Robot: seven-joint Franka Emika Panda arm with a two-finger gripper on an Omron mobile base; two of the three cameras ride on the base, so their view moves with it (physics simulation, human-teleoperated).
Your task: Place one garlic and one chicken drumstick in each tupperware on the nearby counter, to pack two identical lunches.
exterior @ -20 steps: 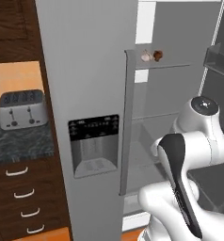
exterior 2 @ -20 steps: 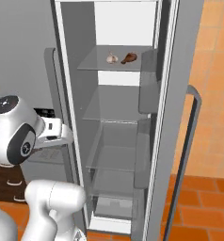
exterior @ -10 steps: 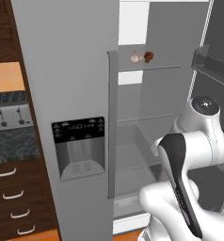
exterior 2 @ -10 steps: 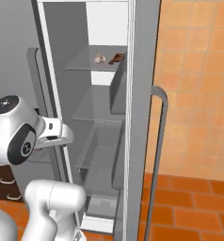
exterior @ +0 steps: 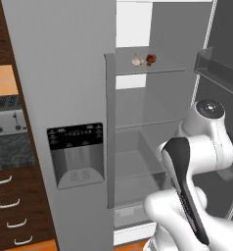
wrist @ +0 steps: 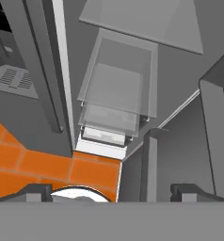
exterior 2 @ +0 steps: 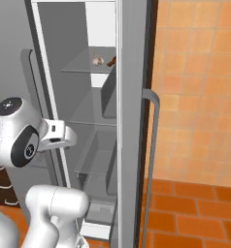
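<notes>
Base shifted right; fridge now centered in view.
Garlic beside drumstick on top shelf; gripper fingers spread, holding nothing.

In the left base view, the toaster at the left edge is cut off by the frame and partly blocked by the closed fridge door, as are the counter and drawers below it. On the top shelf, the garlic and chicken drumstick are too small to make out in detail. In the right base view, the open door's edge at centre hides part of the drumstick beside the garlic. In the hand view, the gripper shows both its fingers at the bottom edge, spread wide apart.
</notes>
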